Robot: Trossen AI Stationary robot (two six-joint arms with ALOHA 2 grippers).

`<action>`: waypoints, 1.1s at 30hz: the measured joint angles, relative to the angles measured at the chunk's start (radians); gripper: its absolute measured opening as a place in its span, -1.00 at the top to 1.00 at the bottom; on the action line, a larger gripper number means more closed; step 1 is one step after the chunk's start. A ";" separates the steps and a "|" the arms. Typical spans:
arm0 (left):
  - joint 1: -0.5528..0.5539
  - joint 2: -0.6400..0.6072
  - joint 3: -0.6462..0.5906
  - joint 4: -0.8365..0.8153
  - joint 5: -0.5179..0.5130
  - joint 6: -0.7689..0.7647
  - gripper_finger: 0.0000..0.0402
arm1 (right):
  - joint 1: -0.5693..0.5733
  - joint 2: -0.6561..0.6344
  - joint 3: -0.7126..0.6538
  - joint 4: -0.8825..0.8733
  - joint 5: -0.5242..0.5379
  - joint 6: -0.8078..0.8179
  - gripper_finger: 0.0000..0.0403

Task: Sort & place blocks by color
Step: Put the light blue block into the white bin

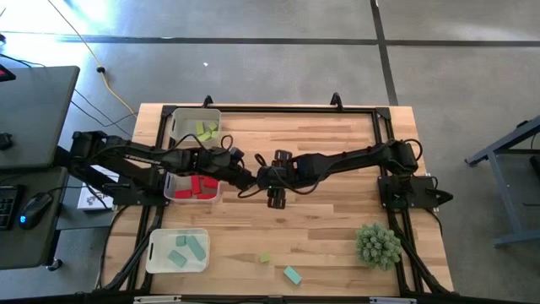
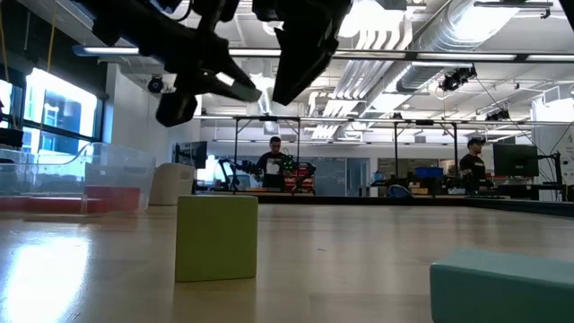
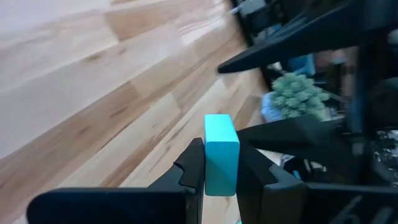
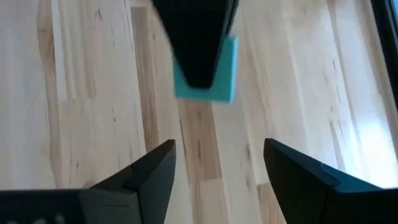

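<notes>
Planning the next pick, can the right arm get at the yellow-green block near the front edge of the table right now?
Probably yes: the right gripper is open and empty, and the yellow-green block sits alone on bare wood.

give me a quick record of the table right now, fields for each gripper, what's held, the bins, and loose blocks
left gripper: shut on a teal block, held above the table's middle
right gripper: open, empty, facing the left gripper
handover: teal block now only in the left fingers
far bin: yellow-green blocks
middle bin: red blocks
near bin: teal blocks
loose blocks: one yellow-green block and one teal bar near the front edge
other: spiky green plant ball at the right front
</notes>
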 joint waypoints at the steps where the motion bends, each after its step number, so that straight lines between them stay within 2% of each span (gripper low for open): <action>1: -0.002 -0.007 0.001 -0.003 0.000 0.007 0.83 | 0.003 0.000 0.000 -0.008 -0.002 0.007 -0.15; 8: -0.053 -0.110 0.002 -0.141 -0.041 0.042 0.83 | 0.012 0.000 0.000 -0.025 -0.032 0.062 -0.15; 15: -0.171 -0.236 0.002 -0.342 -0.124 0.022 0.83 | 0.011 0.000 0.000 -0.025 -0.032 0.095 -0.16; 20: -0.293 -0.285 0.059 -0.576 -0.169 -0.055 0.83 | 0.011 0.000 0.000 -0.024 -0.032 0.127 -0.16; 29: -0.534 -0.294 0.216 -0.964 -0.148 -0.168 0.83 | 0.009 0.000 0.000 0.005 -0.028 0.267 -0.16; 33: -0.674 -0.291 0.218 -1.064 -0.119 -0.285 0.82 | 0.009 0.000 0.000 0.045 -0.105 0.393 -0.16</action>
